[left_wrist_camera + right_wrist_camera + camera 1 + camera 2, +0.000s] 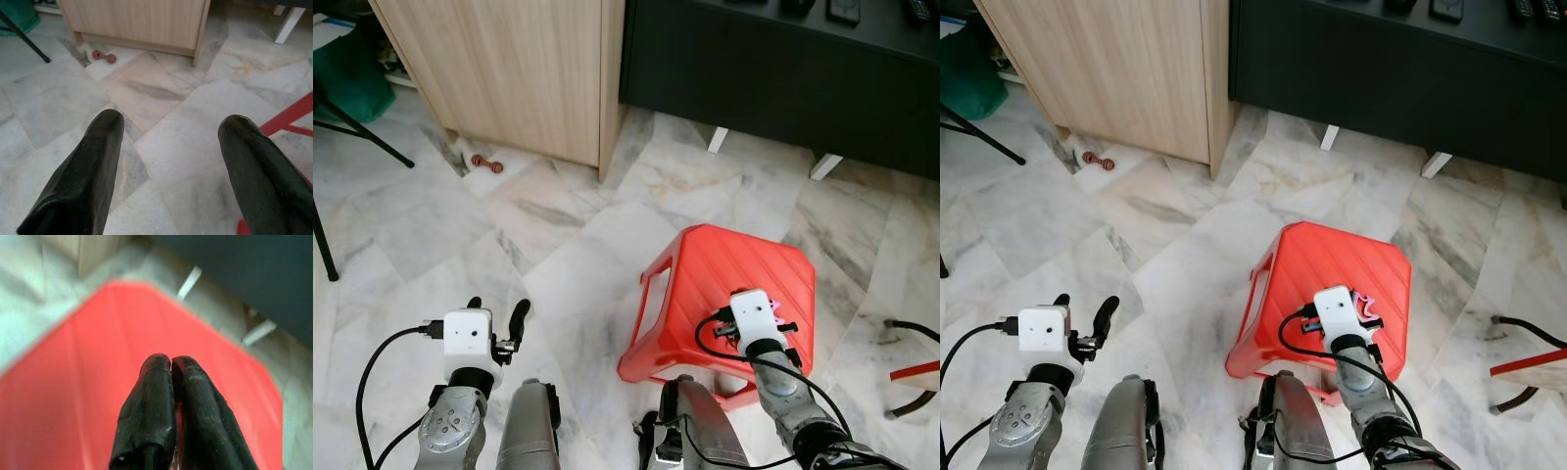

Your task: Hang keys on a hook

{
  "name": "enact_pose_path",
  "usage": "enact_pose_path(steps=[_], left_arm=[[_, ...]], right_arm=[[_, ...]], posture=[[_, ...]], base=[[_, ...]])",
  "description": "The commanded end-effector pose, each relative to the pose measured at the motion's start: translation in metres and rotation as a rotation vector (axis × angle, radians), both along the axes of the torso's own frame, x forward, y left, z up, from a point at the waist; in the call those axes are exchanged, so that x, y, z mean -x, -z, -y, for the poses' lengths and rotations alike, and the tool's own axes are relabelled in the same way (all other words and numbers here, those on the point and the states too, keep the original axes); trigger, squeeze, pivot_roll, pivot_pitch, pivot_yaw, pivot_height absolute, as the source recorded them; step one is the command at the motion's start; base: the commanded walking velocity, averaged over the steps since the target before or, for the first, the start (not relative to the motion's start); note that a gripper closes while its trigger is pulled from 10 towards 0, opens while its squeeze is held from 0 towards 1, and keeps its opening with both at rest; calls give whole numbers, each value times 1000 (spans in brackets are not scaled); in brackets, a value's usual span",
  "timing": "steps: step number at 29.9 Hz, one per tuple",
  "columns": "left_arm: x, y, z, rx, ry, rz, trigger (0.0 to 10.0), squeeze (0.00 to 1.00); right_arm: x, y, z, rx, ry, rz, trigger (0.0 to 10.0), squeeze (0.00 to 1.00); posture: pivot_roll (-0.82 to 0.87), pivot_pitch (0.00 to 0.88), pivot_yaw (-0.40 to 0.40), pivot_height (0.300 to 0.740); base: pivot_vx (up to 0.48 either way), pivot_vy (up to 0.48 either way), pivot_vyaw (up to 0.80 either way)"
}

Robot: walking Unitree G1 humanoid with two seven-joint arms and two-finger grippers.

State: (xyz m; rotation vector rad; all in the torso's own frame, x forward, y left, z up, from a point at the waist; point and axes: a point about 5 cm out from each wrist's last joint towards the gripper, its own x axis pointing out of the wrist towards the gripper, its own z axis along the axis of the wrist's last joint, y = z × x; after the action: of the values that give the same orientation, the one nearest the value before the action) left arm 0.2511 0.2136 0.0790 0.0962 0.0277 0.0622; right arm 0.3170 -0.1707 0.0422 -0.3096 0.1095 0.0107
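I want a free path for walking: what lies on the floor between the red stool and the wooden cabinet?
Bare marble floor between the red stool and wooden cabinet, seen from the head views.

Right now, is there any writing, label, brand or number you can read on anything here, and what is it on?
None can be read.
The red stool, the wooden cabinet and the dark cabinet carry no visible text.
The small dark things on top of the dark cabinet are too small to tell.

Head stereo downward; wrist cameras forward
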Motion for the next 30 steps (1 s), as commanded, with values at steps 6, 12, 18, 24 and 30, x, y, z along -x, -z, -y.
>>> enact_pose_path(steps=[6,12,18,24,30], left_arm=[[-13,11,-7,-30,10,-28,10000,0],[-27,10,-13,-37,5,-21,10000,0],[-27,29,-24,-44,-31,-93,10000,0],[-5,62,-39,-42,-98,-233,10000,0],[15,87,-45,-35,-137,-349,10000,0]], right_arm=[[5,-11,10,-59,40,126,0,0],[8,-23,12,-87,22,203,3843,0],[5,-30,17,-197,103,207,10000,0],[6,-35,14,-357,187,176,10000,0],[5,-36,14,-376,202,167,10000,0]], posture=[[202,88,-96,639],[183,29,-79,639],[176,0,-65,639],[175,0,-58,639],[175,0,-49,639]], base=[[0,0,0],[0,0,0],[0,0,0],[0,0,0],[0,0,0]])
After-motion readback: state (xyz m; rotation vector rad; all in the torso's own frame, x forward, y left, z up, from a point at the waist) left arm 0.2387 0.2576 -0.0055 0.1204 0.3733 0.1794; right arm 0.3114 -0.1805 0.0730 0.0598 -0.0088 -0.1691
